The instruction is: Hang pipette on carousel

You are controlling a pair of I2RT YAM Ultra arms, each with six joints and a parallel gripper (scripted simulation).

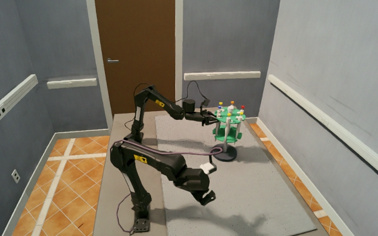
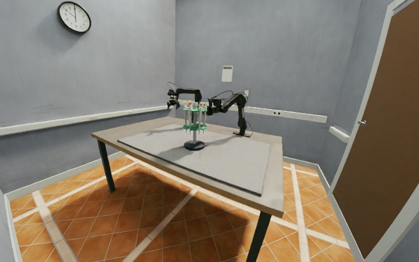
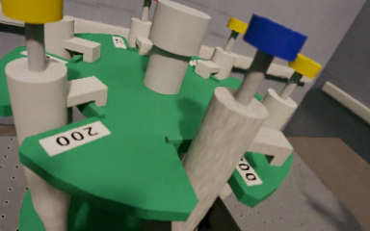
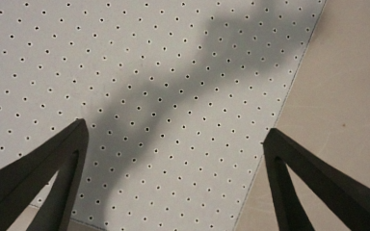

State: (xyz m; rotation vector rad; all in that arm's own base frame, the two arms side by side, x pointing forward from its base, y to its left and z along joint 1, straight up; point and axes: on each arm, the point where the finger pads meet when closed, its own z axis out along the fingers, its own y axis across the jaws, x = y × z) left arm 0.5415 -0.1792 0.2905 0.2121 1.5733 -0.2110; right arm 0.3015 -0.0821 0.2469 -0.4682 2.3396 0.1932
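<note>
You've got blue-grey walls, an orange tile floor [image 1: 69, 178] [image 2: 129, 209] and a grey perforated mat [image 1: 250, 194] [image 2: 231, 157] [image 4: 145, 96] on the table [image 1: 125, 129] [image 2: 271, 203] [image 4: 337, 120]. The carousel [image 1: 231, 118] [image 2: 195, 110] [image 3: 130, 164] stands upright on its dark round base [image 1: 225, 158] [image 2: 194, 147], other pipettes hanging around its green head.

Your blue-button pipette [image 1: 219, 113] [image 2: 200, 100] [image 3: 226, 130] is at the rim of that head, body in the gap between two lobes. It leans in the left wrist view. The left gripper [image 1: 216, 119] [image 2: 209, 111] [image 3: 187, 191] is pinching it, fingers mostly hidden behind the body. You can't tell from here if the hook tip is behind the rail.

You can read 200 on the label [image 3: 74, 138] of the lobe by the yellow-button pipette [image 3: 39, 98]; the label beyond the blue one [image 3: 248, 171] is partly covered. The print on the blue button isn't legible.

Your right gripper [image 1: 208, 198] [image 2: 173, 105] [image 4: 180, 131] is over the mat, well apart from the carousel, fingers spread wide with nothing between them.
</note>
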